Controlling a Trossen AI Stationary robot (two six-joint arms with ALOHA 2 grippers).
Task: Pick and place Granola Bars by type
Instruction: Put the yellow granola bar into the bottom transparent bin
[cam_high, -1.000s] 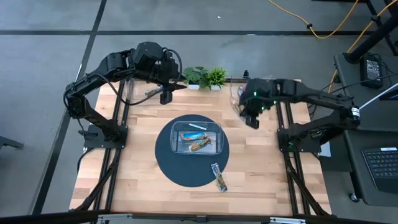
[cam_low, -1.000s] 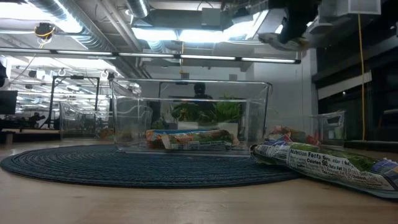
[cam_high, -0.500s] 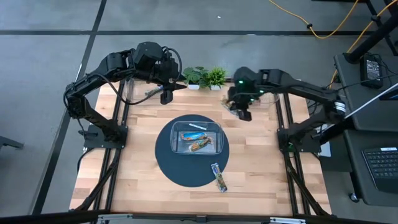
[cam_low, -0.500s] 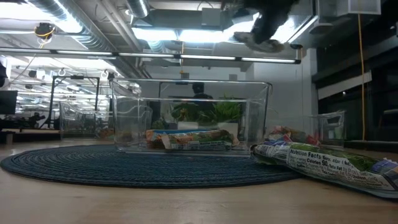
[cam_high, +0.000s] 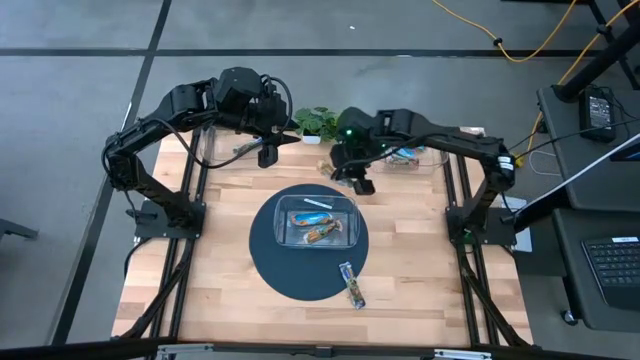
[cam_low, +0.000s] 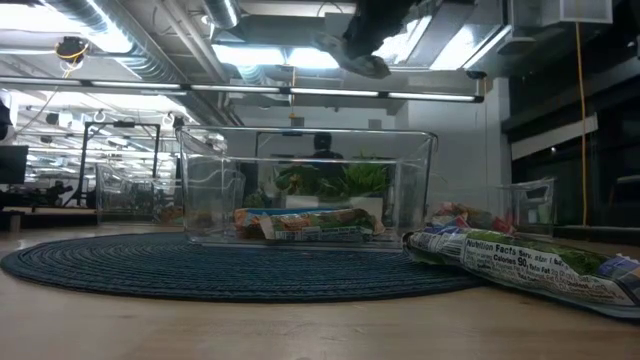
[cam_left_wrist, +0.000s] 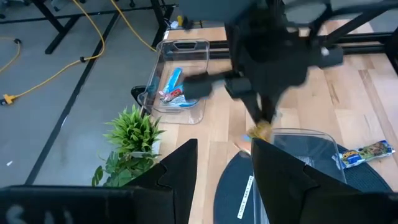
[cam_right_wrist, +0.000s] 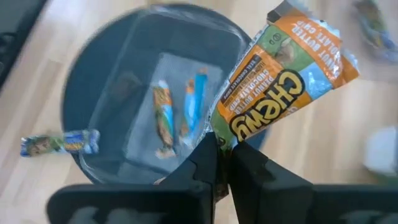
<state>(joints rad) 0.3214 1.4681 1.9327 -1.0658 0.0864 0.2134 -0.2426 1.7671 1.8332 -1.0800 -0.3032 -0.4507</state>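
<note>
My right gripper (cam_high: 358, 180) hangs over the far edge of the round mat, beside the middle clear bin (cam_high: 345, 205), and is shut on an orange-brown granola bar (cam_right_wrist: 283, 74). That bin holds a blue bar (cam_high: 318, 204) and an orange-brown bar (cam_high: 320, 234), both lying flat on its floor. One more multicoloured bar (cam_high: 350, 284) lies flat across the mat's near right edge, large in the low view (cam_low: 520, 262). My left gripper (cam_left_wrist: 224, 152) waits open at the table's far left, above the left bin (cam_high: 222, 150). My right gripper pinches the orange-brown bar by one end (cam_right_wrist: 225, 138) between its two fingers (cam_right_wrist: 205, 158). The bar is lifted clear, high above the table (cam_low: 366, 66), and its free end (cam_right_wrist: 323, 53) juts out past the fingertips.
A clear bin (cam_high: 405, 155) at the far right edge holds more bars, blue among them (cam_left_wrist: 173, 81). Two small green plants (cam_high: 330, 122) stand at the far edge between the arms. The dark round mat (cam_high: 265, 255) lies at the table's middle. Bare wood lies left, right and near.
My right gripper has carried the orange-brown bar from beside the far right bin toward the table's left, to the far edge of the middle bin, staying shut on it and high above the table. The left arm has kept still.
</note>
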